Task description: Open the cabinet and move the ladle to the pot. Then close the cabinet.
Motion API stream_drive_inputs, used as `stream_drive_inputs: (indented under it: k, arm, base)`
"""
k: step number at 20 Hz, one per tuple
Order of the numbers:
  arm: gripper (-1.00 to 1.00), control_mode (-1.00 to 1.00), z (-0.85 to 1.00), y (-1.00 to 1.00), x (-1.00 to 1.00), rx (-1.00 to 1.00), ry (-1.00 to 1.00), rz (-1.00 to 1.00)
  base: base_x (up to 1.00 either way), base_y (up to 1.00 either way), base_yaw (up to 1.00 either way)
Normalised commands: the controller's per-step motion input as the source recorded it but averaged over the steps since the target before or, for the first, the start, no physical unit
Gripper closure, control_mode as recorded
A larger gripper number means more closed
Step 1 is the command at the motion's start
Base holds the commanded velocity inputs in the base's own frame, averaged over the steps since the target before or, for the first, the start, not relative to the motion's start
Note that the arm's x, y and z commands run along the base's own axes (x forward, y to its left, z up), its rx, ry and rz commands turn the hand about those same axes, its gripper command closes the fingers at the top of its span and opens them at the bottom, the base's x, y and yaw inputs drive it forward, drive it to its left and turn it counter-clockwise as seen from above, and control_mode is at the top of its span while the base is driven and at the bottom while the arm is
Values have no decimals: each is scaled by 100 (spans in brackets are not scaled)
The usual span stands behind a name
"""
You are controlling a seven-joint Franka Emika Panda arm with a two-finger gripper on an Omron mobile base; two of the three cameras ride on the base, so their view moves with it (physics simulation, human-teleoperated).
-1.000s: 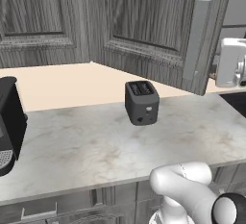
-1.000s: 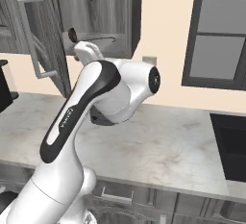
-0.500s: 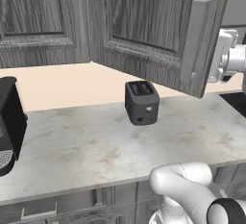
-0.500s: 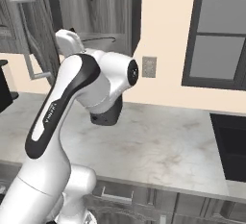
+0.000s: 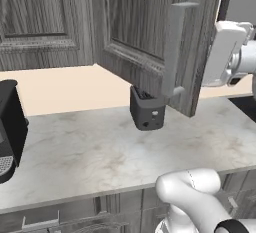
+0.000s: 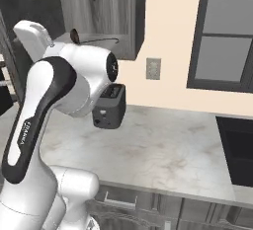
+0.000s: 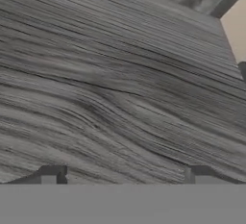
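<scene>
My cabinet (image 5: 150, 32) stands open: its raised-panel door swings out over the worktop (image 5: 110, 152), and the long grey bar handle (image 5: 172, 52) runs down its free edge in the left base view. My white forearm reaches up behind that door edge at the right of that view.

In the right base view the open cabinet (image 6: 106, 14) shows its inside, and the ladle (image 6: 86, 38) lies on the bottom shelf, its brownish bowl toward the left and its thin dark handle running right along the shelf. My arm bends up in front of the cabinet's left side, with the hand end lifted beside the opening, close to the ladle's bowl but not on it as far as I can tell.

My jaws (image 7: 122, 172) look straight at dark grey wood grain, very near. Their two dark tips (image 7: 50, 174) rise at the bottom of the hand view, well apart, spread wide with nothing between them. A sliver of cream wall (image 7: 236, 31) shows at the upper right corner.

On the worktop a dark toaster (image 5: 146, 109) sits against the cream wall, partly hidden under the door in the left view; it is also seen in the right view (image 6: 109, 106), just behind my elbow. A black coffee machine (image 5: 10, 127) stands at the far left of the worktop. A dark framed window (image 6: 225, 31) and a wall outlet (image 6: 153, 68) are on the wall to the right.
</scene>
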Motion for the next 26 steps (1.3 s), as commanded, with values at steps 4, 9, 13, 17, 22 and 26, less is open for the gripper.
stream_drive_inputs:
  k: [4,9,13,17,22,26]
  arm:
    - [-100,-100,12,94,-98,0,-6,8]
    - [-100,-100,2,100,-58,0,-3,1]
    - [-100,-100,0,100,-8,-2,0,0]
    - [-100,-100,32,20,18,-4,2,-9]
    - [-100,-100,34,-99,41,-17,10,-28]
    - [-100,-100,3,-100,50,-20,12,-34]
  base:
    - [0,0,0]
    - [0,0,0]
    - [0,0,0]
    - [0,0,0]
    - [0,0,0]
    - [0,0,0]
